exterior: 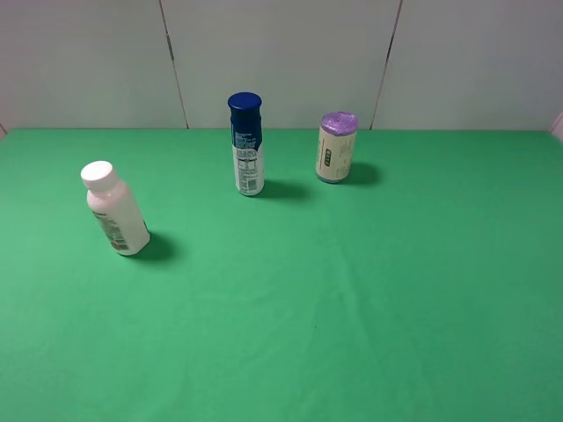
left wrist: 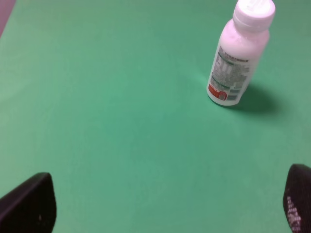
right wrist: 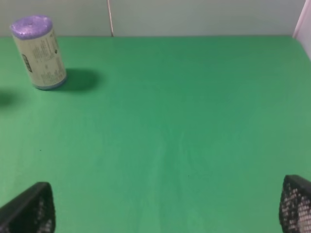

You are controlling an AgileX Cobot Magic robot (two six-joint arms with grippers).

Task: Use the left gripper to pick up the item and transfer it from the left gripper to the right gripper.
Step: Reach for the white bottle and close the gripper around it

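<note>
Standing upright near the table's (exterior: 352, 308) left edge, the item (exterior: 115, 214) lies ahead of the left gripper (left wrist: 163, 206), well apart (that arm is nearer); it and the right gripper (right wrist: 165, 208) gape empty.

Item (exterior: 114, 211) left, bottle (exterior: 246, 145) centre, can (exterior: 336, 148) right

Left jaws wide, right jaws wide — empty

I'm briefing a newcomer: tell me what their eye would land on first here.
Three containers stand apart on the green table: a white bottle at the left, nearer the camera, with a blue-capped bottle and a purple-lidded can farther back near the middle. Both the left gripper and the right gripper hang open and empty.
</note>
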